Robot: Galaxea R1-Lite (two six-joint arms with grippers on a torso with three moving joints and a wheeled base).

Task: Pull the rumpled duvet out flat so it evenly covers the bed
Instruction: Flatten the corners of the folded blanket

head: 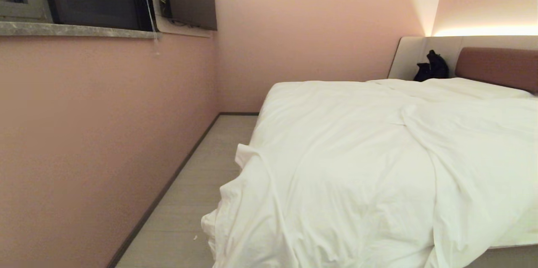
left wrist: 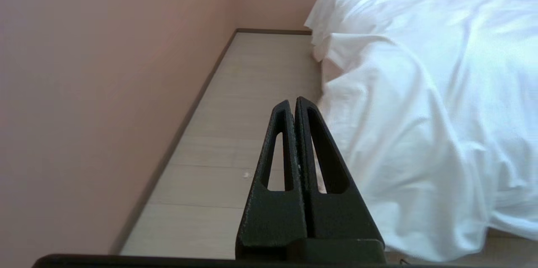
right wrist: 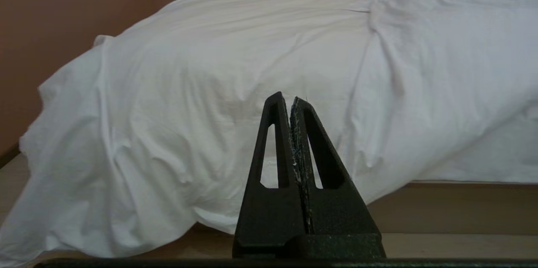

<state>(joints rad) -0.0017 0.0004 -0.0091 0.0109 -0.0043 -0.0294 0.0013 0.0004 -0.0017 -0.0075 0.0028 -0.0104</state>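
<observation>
The white duvet (head: 357, 167) lies rumpled over the bed (head: 496, 66), bunched at the near left corner and hanging down over the foot toward the floor. A long fold runs across it on the right side. In the left wrist view my left gripper (left wrist: 293, 101) is shut and empty, held above the floor just beside the hanging duvet (left wrist: 420, 112). My right gripper (right wrist: 286, 96) is also shut and empty, facing the draped duvet (right wrist: 252, 70) at the bed's foot without touching it. Neither arm shows in the head view.
A pink wall (head: 84, 133) runs along the left, leaving a narrow strip of pale floor (head: 197, 196) beside the bed. A window with a stone sill (head: 75, 28) sits high in that wall. A dark object (head: 431, 66) rests by the reddish-brown headboard (head: 500, 66).
</observation>
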